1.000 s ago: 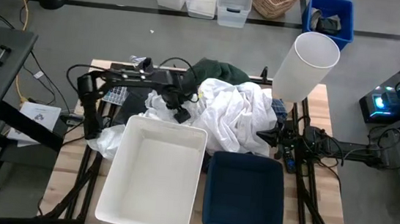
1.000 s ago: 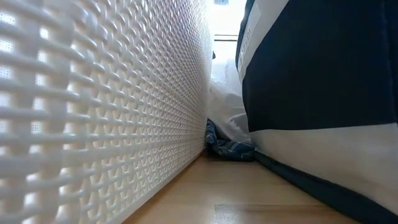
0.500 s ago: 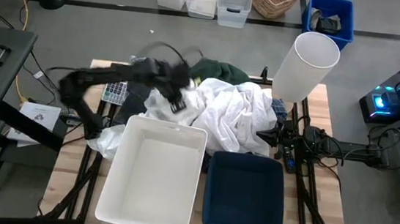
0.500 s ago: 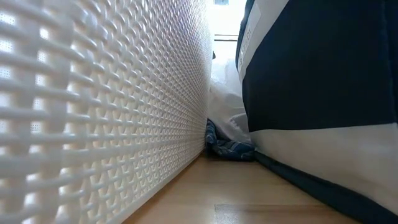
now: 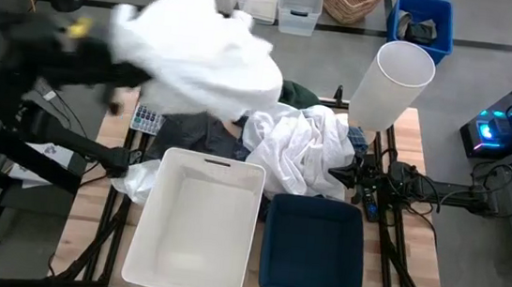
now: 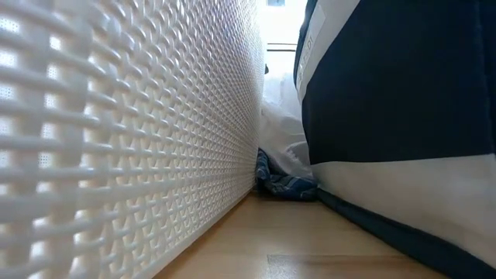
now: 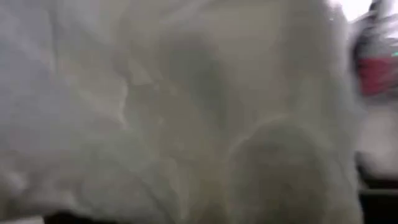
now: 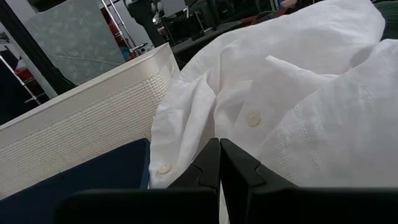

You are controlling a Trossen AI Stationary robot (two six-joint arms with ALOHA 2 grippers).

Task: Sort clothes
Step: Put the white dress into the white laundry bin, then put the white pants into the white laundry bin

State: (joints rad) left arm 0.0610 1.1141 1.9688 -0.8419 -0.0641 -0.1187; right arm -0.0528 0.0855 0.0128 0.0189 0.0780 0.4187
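Note:
A white garment [image 5: 199,49] billows high above the table's far left, carried by my left arm [image 5: 71,58]; its gripper is hidden under the cloth, which fills the left wrist view [image 7: 186,112]. The other clothes lie in a pile at the far middle: white ones [image 5: 303,148], a dark green one [image 5: 300,95], a dark grey one [image 5: 202,134] and a plaid one [image 5: 357,137]. My right gripper [image 8: 219,163] is shut at the pile's right edge, its tips right by a white buttoned shirt [image 8: 280,106]; whether they touch it I cannot tell. My left gripper is shut on the white garment, but the cloth itself covers the fingers, so which part it has cannot be told. The garment is lifted clear of the pile and the table and spreads out loosely around the gripper.
A white bin [image 5: 196,223] and a navy bin [image 5: 312,248] stand side by side at the near edge; plaid cloth [image 6: 283,184] shows in the gap between them. A tall white cylinder [image 5: 392,81] stands at the far right. A small grid pad [image 5: 145,117] lies at far left.
My left gripper has shut on a white garment at the pile's left side, then swung fast up and toward the table's far left. The garment has come off the pile and hangs clear. A dark grey garment now shows where it lay.

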